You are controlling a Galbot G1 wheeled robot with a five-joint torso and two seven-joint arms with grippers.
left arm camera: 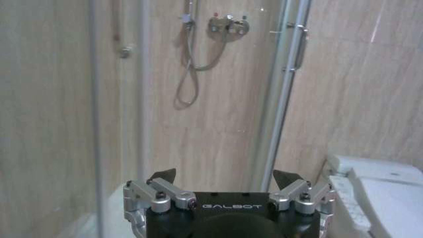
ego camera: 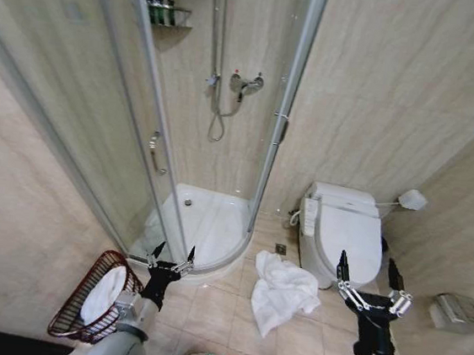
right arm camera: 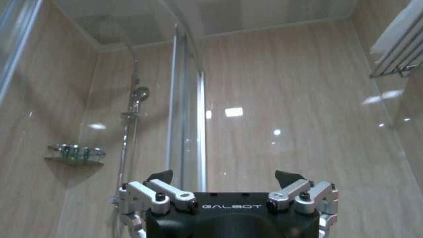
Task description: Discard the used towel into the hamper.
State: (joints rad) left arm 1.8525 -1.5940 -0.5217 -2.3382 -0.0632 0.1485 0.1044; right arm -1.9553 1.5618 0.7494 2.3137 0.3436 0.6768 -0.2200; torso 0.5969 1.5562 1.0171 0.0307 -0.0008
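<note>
The used towel, white and crumpled, lies on the tiled floor between the shower tray and the toilet. The hamper, a dark-red wire basket, stands tilted at the lower left against the wall, with something white inside it. My left gripper is open, raised beside the hamper and left of the towel, holding nothing. My right gripper is open too, raised to the right of the towel in front of the toilet. The left wrist view has its gripper open towards the shower wall. The right wrist view has its gripper open and pointing upward.
A curved glass shower enclosure with a white tray fills the back left. A white toilet stands at the right, close to the towel. A grey box sits at the far right. Bare floor tiles lie between hamper and towel.
</note>
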